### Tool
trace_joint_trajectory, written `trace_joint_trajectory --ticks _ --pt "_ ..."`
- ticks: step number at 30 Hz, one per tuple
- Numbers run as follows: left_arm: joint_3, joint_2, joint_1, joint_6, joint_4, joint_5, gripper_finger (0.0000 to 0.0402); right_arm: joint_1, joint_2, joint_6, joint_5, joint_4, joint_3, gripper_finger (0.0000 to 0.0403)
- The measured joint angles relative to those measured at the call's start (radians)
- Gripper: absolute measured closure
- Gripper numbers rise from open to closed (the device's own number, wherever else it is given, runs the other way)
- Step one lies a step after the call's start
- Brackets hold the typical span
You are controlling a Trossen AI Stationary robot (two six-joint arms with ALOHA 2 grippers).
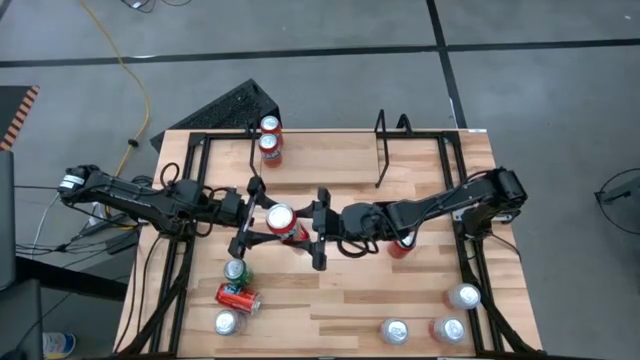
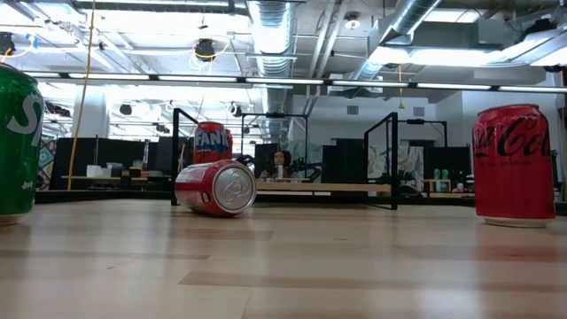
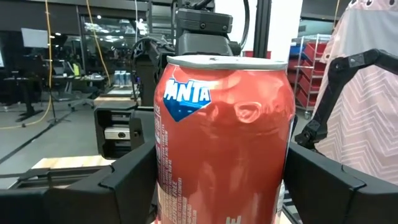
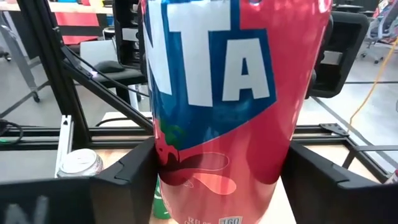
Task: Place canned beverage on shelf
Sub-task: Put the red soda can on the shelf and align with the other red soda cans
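Red Fanta aluminium can (image 1: pixel 281 222) is upright btwn both sets of jaws, lifted above the surface: left gripper (image 1: pixel 247 215) clamps it; right gripper (image 1: pixel 320 228) flanks it, contact unclear. Risk: mistimed handover tips or drops the can.

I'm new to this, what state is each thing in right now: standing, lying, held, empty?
Fanta can, upright, clamped in the left gripper.
Right gripper, around the same can.
Red can, lying on its side.
Green can, standing upright.
Shelf, two red cans on it.
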Motion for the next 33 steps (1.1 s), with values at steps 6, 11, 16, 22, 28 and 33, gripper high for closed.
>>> trace_joint_trajectory --ticks 6,11,16,22,28,33 --pt "0.002 0.0 0.0 -0.007 -0.044 -0.002 0.0097 0.003 0.001 0.002 0.009 -0.023 0.0 0.0176" --pt "0.004 -0.004 0.002 -0.059 -0.153 -0.029 0.0066 0.001 0.004 0.006 0.041 -0.082 -0.002 0.0176" --pt "0.033 -0.033 0.001 -0.111 -0.369 -0.024 0.0052 0.011 0.004 0.035 0.094 -0.173 -0.002 0.0176" --pt "0.13 -0.038 0.001 -0.106 -0.598 -0.039 0.0049 0.019 0.003 0.057 0.094 -0.237 -0.002 0.0176" --pt "0.218 -0.034 0.0 -0.091 -0.838 -0.078 0.0048 0.019 0.002 0.082 0.093 -0.311 -0.002 0.0176" --pt "0.235 -0.034 0.001 -0.057 -0.86 -0.101 0.0048 0.02 0.005 0.082 0.066 -0.314 -0.002 0.0176"
